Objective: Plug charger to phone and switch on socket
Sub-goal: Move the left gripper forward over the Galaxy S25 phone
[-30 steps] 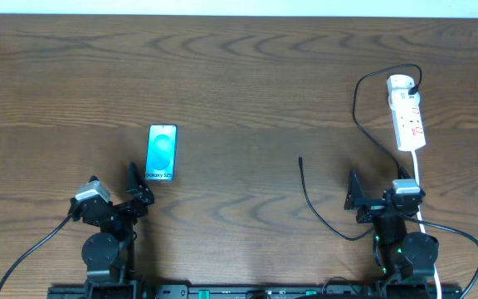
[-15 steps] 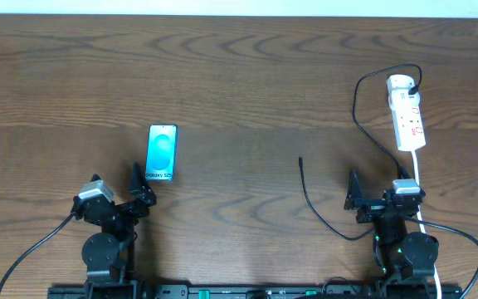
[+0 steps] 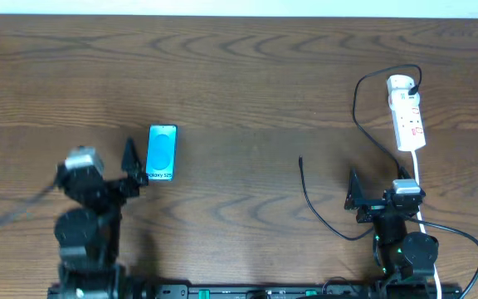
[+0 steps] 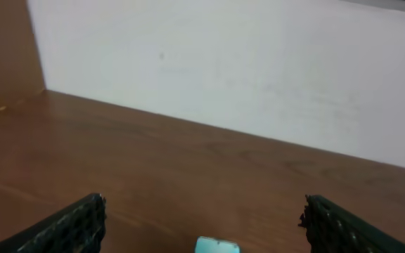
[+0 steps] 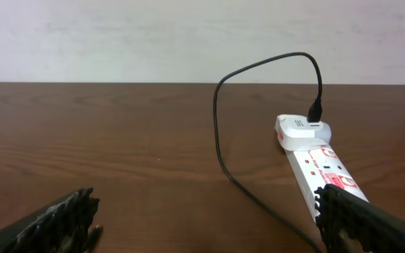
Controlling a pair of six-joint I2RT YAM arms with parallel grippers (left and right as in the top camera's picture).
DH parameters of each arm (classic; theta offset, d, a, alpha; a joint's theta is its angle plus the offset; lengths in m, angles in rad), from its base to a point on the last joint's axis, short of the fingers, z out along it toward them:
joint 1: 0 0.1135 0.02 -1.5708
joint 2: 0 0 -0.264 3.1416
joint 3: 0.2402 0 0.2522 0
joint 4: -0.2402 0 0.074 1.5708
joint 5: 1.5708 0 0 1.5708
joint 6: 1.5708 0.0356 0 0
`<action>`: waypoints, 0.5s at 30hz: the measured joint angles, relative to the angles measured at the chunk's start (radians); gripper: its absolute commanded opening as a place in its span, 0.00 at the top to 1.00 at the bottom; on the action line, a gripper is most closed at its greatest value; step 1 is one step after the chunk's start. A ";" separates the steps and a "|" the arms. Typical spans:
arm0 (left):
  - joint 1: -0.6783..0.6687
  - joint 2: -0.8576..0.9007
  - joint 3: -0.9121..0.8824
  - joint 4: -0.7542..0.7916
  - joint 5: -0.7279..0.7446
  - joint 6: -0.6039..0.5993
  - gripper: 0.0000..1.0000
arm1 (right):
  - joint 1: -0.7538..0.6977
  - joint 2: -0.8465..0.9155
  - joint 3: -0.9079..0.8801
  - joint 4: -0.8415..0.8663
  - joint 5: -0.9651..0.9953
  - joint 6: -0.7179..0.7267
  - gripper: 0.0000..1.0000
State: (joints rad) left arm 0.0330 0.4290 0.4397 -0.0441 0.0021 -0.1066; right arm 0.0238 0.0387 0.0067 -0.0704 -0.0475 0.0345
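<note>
Our left gripper (image 4: 204, 223) hangs with its jaws spread wide, close by the phone (image 3: 162, 153), which lies flat on the table (image 3: 239, 75). We judge that steadying the phone comes first, so we should straddle its long edges squarely without nudging it. Our right gripper (image 5: 206, 223) is also wide and empty. The charger (image 3: 308, 195) tip lies well apart from the phone, and its far end runs to the socket (image 3: 407, 116).

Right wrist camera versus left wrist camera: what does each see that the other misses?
Only the right wrist shows the socket with the charger cable plugged into its far end. Only the left wrist shows the phone, just its top edge. Both show the wooden table, a white wall, and an open claw: right claw, left claw.
</note>
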 measured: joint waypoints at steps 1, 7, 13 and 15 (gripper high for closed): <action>0.000 0.067 0.058 -0.025 0.011 0.004 0.10 | 0.000 0.000 0.000 0.000 0.000 0.000 0.01; 0.000 0.428 0.441 -0.302 0.080 0.044 0.10 | 0.000 0.000 0.000 0.001 0.003 0.000 0.01; 0.000 0.764 0.879 -0.648 0.106 0.101 0.10 | 0.000 0.000 0.000 0.002 0.003 0.000 0.01; 0.000 0.865 1.023 -0.768 0.107 0.111 0.10 | 0.000 0.000 0.000 0.001 0.003 0.000 0.01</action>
State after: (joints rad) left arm 0.0330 1.2942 1.4628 -0.8116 0.1089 0.0044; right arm 0.0238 0.0387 0.0067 -0.0696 -0.0441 0.0345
